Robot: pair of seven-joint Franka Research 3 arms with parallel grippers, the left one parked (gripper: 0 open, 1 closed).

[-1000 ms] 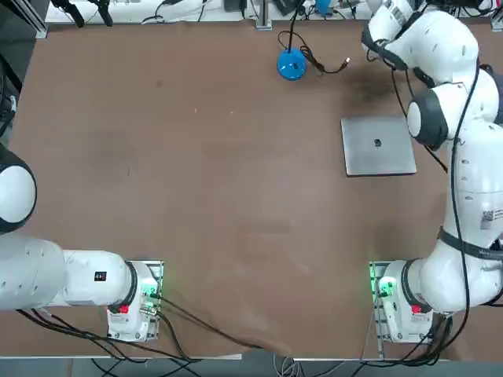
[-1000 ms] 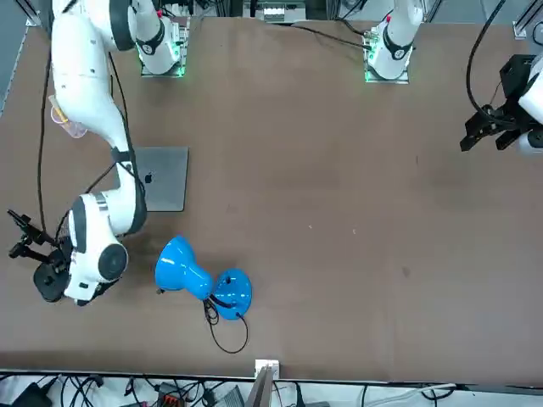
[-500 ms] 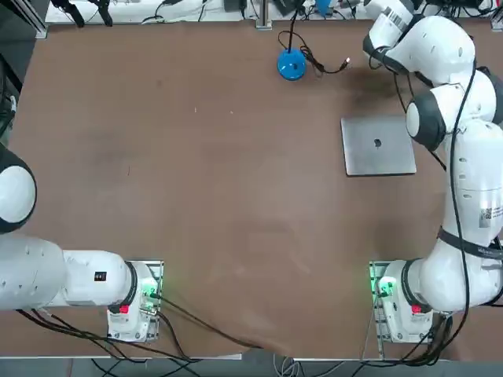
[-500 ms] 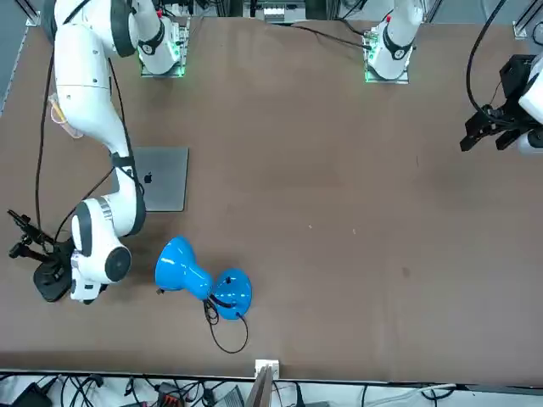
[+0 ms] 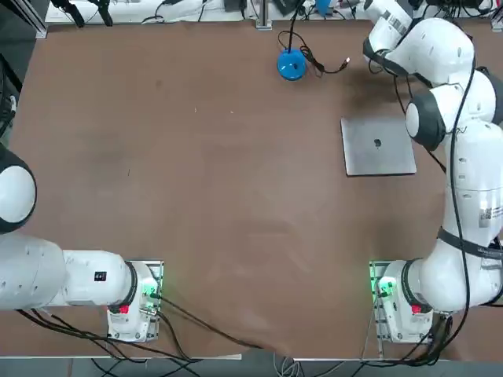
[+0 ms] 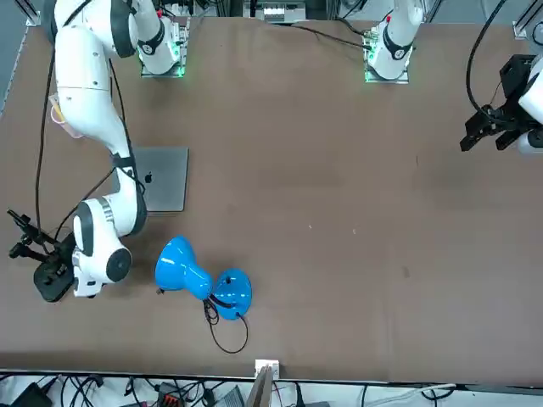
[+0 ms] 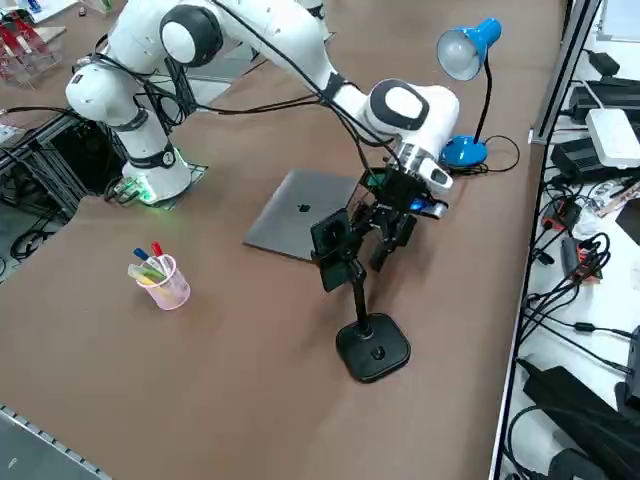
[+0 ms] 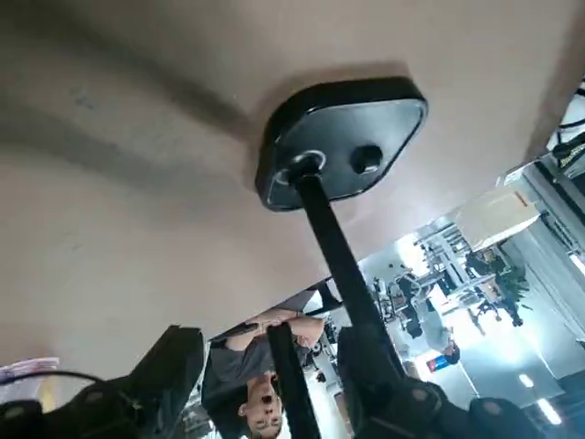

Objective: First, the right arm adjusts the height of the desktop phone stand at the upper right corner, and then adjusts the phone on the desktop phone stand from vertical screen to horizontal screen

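One tool [image 7: 392, 232] at stand [image 7: 365, 318] beside phone [image 7: 334, 246], fingers spread, pinching nothing. Step one, height adjustment, judged underway. Next: clamp stand arm squarely.

Black desktop phone stand [image 7: 371, 345] at table's far right corner, small dark phone [image 7: 331, 240] mounted on top. Silver flat laptop [image 7: 297, 225] just behind it; blue gooseneck lamp [image 7: 463, 150] farther along the edge. Pink pen cup [image 7: 164, 281] near the right edge.

Blue lamp [image 7: 462, 60], laptop [image 5: 378, 146], pen cup [image 7: 165, 281]
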